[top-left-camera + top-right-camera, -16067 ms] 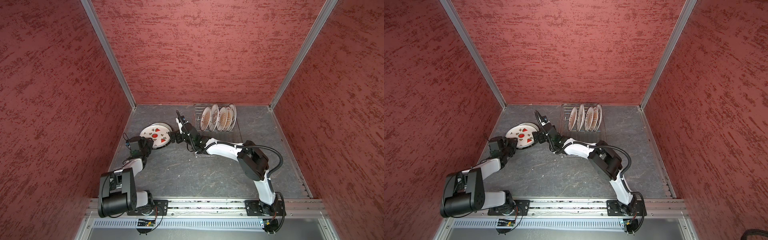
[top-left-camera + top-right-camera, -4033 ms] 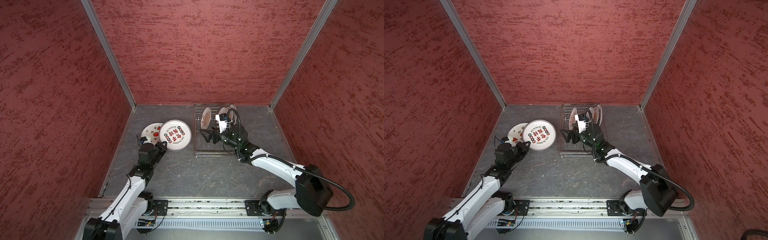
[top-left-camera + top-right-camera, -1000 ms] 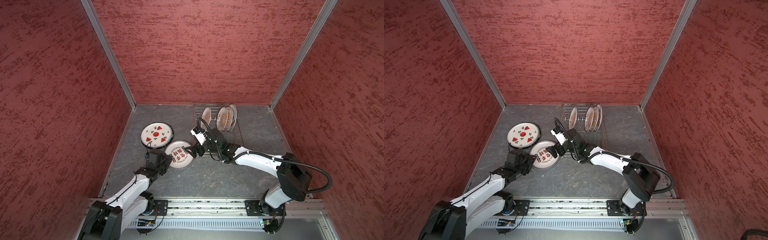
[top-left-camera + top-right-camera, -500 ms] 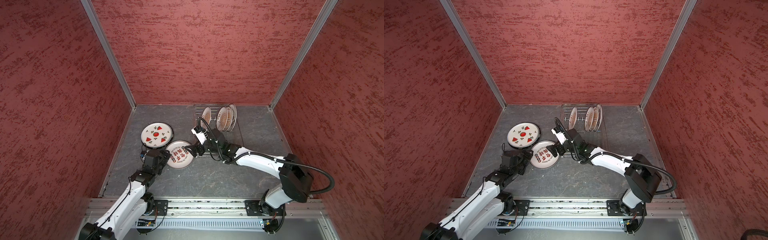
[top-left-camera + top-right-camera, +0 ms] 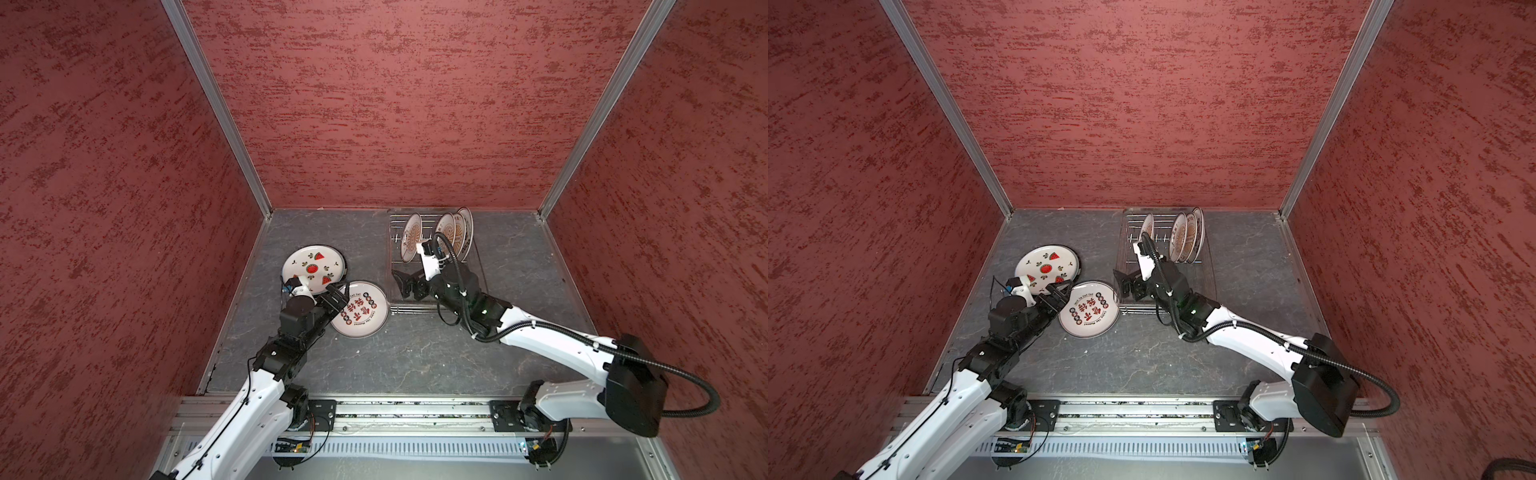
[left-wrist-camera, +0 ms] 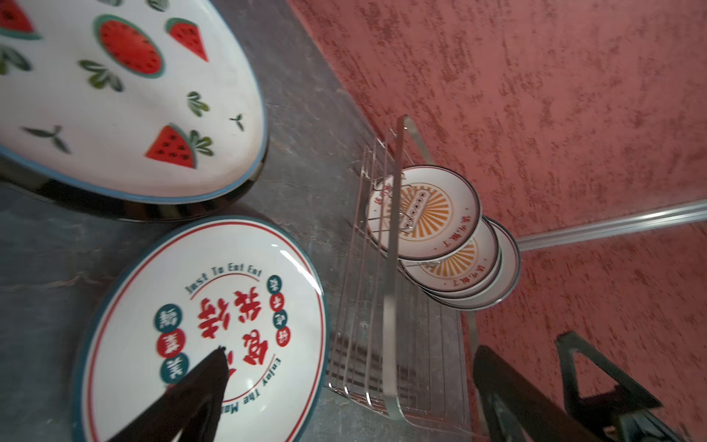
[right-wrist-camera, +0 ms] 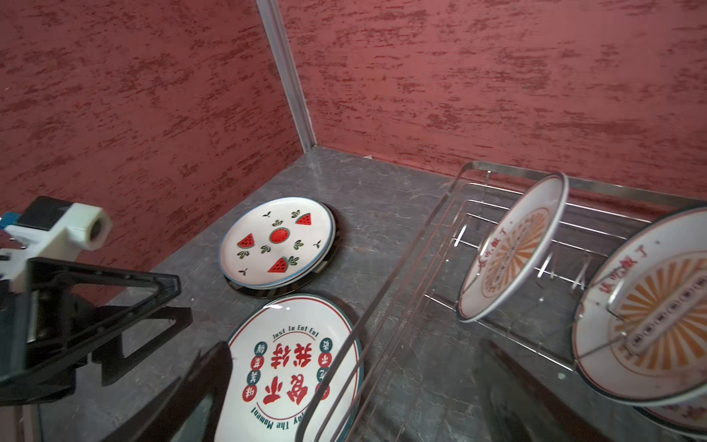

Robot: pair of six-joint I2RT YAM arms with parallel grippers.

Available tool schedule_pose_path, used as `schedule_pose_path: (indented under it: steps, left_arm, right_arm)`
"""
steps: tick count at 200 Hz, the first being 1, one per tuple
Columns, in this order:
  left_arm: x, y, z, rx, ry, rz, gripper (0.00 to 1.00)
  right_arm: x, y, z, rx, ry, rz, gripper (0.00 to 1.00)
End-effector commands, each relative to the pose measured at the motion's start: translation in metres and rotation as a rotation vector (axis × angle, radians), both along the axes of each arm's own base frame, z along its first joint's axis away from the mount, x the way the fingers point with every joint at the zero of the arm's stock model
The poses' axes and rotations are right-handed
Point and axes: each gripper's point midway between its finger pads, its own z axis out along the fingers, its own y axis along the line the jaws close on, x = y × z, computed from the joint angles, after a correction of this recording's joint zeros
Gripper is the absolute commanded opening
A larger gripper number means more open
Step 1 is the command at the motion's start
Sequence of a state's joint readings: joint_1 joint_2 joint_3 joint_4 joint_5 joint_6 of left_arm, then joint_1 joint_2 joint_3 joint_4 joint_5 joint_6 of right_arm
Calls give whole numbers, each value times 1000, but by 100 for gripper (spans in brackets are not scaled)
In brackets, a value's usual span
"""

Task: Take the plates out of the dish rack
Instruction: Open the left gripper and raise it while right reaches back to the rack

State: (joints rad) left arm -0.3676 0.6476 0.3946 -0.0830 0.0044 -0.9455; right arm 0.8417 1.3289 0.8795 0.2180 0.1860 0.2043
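Top view: left gripper (image 5: pixel 338 296) spread wide, empty, over red-character plate (image 5: pixel 363 313); right gripper (image 5: pixel 409 286) spread wide, empty, over dish rack (image 5: pixel 411 309).

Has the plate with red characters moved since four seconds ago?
Yes. The red-character plate moved toward the front: it was beside the watermelon plate, now it lies in front of it.

Soft even light, glare on the red-character plate (image 6: pixel 229 306), blurred wrist-view edges.

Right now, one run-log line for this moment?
left claw: open over lettered plate rim | right claw: open over rack front | table: watermelon plate too | rack: four plates
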Motion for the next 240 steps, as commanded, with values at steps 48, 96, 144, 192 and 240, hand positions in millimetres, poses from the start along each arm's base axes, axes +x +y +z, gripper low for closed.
schedule_pose_path:
  steps: [48,96,144,192,240]
  left_arm:
    - [12,-58,82,-22,-257,-167,99]
    - [18,-82,93,-42,-264,-169,99]
    - [11,-108,112,-37,-406,-302,99]
    - [3,-126,120,49,-501,-430,99]
    - [9,-150,115,67,-482,-526,99]
  right_arm:
    - [13,-63,38,68,-33,-215,99]
    - [18,-140,55,178,-121,-477,99]
    - [58,-179,65,143,-124,-689,99]
    - [105,-189,51,87,-29,-734,94]
    - [145,-194,35,80,41,-699,75]
